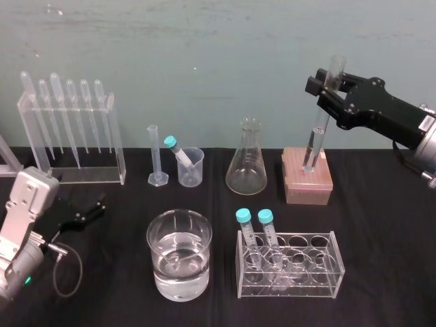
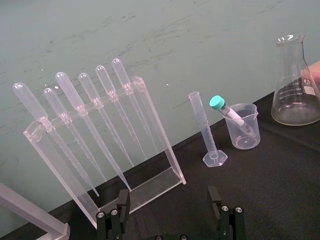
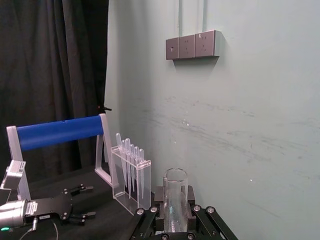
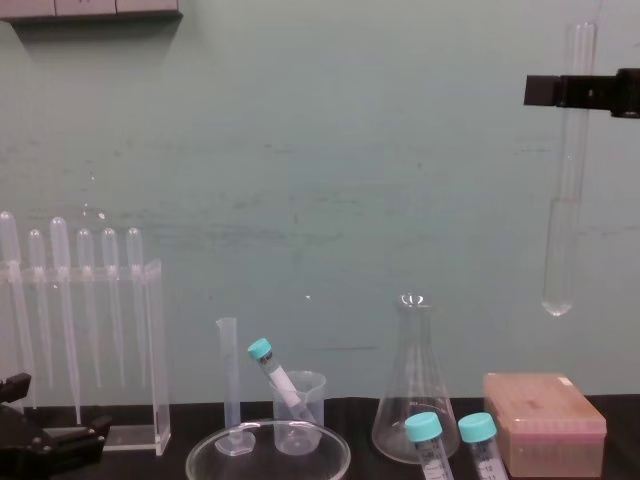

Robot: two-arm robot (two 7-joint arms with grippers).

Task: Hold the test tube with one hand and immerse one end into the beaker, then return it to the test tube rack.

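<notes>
Gripping the test tube (image 1: 319,133) with the right gripper (image 1: 325,87) at the far right, fingers pinched narrow on the glass just below the open flared rim. Hanging close to upright under that grip, rounded end down, most of the length below the fingers and a short bit of rim above them. In the chest view, held clear above the pink box, rounded end well off the paler top; squarely over it or slightly to one side, cannot tell. In the right wrist view, standing up as a clear rim between the two fingers.

Well to the left and nearer, the beaker (image 1: 178,255), part filled with clear liquid, apart from both tube and gripper. Between beaker and pink box, a conical flask (image 1: 246,160) farther back and a clear rack (image 1: 289,266) with two teal-capped tubes nearer.

Low at the near left over the black table (image 1: 381,272), the left gripper (image 1: 85,212), fingers spread wide, holding nothing.
</notes>
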